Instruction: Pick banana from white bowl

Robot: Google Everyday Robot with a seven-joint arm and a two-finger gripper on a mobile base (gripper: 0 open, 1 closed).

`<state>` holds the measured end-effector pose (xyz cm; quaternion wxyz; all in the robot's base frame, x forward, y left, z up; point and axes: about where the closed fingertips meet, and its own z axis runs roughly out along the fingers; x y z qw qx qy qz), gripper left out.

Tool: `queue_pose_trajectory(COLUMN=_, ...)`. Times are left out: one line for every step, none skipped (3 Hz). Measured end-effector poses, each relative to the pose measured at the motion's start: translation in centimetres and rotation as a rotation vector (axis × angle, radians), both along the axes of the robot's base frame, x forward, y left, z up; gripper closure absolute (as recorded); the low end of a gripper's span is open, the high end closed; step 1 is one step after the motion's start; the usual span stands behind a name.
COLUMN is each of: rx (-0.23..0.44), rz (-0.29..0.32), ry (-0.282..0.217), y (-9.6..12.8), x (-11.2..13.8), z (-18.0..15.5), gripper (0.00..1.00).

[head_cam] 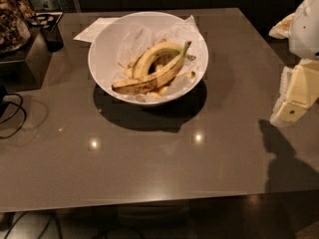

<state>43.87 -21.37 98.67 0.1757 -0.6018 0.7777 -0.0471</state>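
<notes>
The white bowl (102, 49) stands on the grey table (149, 168), back of centre, lined with crinkled translucent wrap. The banana (149, 81) lies in it across the front, long, yellow and brown-speckled, with its stem pointing up to the right. A cleaner, more strongly curved yellow-green banana (152, 54) lies right behind it. My gripper (290, 112), a cream-coloured piece on the arm, hangs at the right edge of the view above the table's right side, well to the right of the bowl and apart from it. It holds nothing that I can see.
A white sheet of paper (94, 30) lies behind the bowl on the left. A dark box (25, 59) with a black cup (51, 36) and a jar (11, 19) stands at the far left. A black cable (11, 114) loops at the left edge.
</notes>
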Motion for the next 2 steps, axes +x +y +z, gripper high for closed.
queue_pose_trajectory(rx=0.0, rz=0.0, ry=0.0, y=0.0, x=0.0, z=0.0, gripper=0.0)
queue_pose_trajectory(rx=-0.002, rz=0.042, ry=-0.019, y=1.6, x=0.7, z=0.6, gripper=0.0)
